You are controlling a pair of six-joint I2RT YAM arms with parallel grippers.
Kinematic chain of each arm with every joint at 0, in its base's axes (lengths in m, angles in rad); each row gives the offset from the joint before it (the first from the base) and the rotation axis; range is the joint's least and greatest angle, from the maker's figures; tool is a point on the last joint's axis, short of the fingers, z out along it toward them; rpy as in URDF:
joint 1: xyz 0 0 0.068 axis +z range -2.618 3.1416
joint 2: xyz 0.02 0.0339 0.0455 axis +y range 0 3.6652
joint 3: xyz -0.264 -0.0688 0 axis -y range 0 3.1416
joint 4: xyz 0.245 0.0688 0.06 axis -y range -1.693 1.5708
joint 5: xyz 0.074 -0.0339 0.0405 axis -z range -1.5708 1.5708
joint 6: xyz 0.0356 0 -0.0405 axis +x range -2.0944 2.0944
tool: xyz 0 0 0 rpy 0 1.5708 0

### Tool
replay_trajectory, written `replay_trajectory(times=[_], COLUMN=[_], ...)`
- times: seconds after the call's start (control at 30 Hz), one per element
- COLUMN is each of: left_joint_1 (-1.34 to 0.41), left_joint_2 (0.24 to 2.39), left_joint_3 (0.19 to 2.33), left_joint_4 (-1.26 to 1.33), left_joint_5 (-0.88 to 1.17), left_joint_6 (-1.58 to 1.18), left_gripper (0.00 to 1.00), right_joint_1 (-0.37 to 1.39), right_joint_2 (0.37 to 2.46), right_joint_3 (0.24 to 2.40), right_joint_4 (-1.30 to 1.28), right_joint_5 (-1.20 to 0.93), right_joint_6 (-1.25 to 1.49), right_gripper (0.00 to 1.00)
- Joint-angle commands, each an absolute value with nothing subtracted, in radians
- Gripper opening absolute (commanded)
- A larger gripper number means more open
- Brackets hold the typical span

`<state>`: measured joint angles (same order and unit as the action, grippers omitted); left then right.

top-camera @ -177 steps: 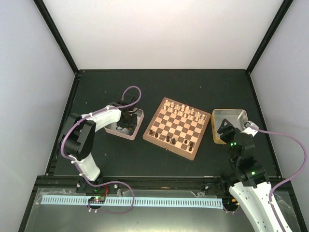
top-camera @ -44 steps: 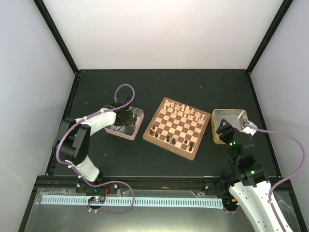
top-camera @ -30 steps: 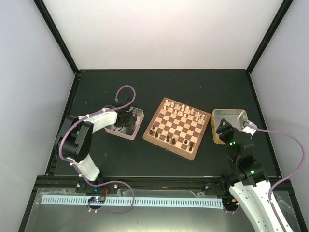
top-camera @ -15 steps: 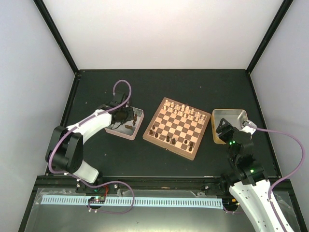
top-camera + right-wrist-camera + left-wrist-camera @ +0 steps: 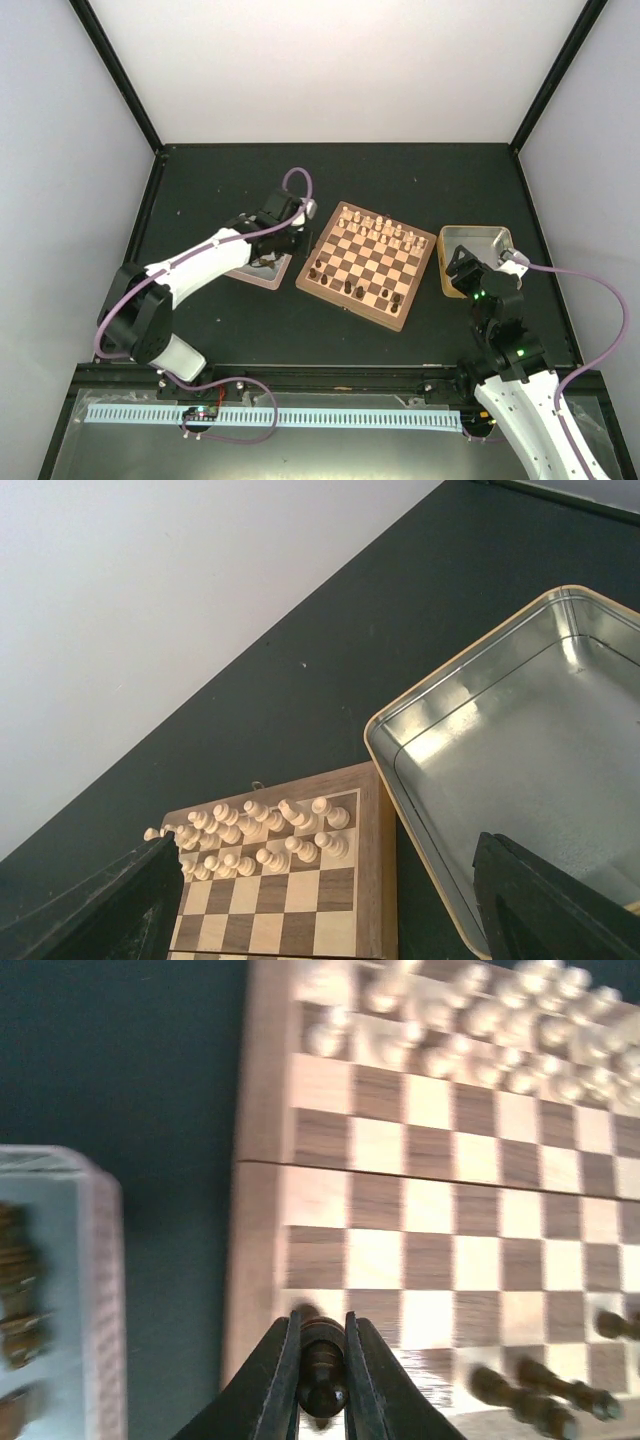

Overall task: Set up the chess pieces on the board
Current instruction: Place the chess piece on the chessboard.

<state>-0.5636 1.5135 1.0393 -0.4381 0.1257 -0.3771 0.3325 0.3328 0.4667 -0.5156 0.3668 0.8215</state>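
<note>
Now, from the top view you see the left fingers at the left rim of the chessboard, which lies in the middle of the desk. The pink tray sits just beside it. The right fingers hang over the near corner of the metal tin. Cream chessmen fill the board's far rows, and a few dark chessmen stand along the near side.

In your left wrist view, the fingers are clamped on one dark brown chess piece above the board's edge squares. More dark pieces lie in the tray.

In your right wrist view, the fingers stand wide apart, holding nothing, above the tin.
</note>
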Motion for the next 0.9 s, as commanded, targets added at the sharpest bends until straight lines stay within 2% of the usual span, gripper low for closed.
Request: replay_trajectory(times=[0.0, 0.33, 0.87], left_joint_1=[-0.671, -0.806, -0.821], left_joint_2=[1.560, 1.717, 1.871], left_joint_3=[1.128, 1.269, 1.370], left_joint_4=[-0.486, -0.630, -0.716], left_joint_5=[0.103, 0.004, -0.060], left_joint_6=[-0.305, -0.277, -0.294], left_gripper=[0.13, 0.13, 0.14], right_joint_1=[0.338, 0.338, 0.337], right_joint_2=[0.329, 0.323, 0.318], right_joint_3=[0.459, 0.457, 0.454], right_joint_4=[-0.500, -0.506, -0.512], right_joint_5=[0.370, 0.372, 0.372], right_joint_6=[0.835, 0.835, 0.836], right_gripper=[0.80, 0.80, 0.80])
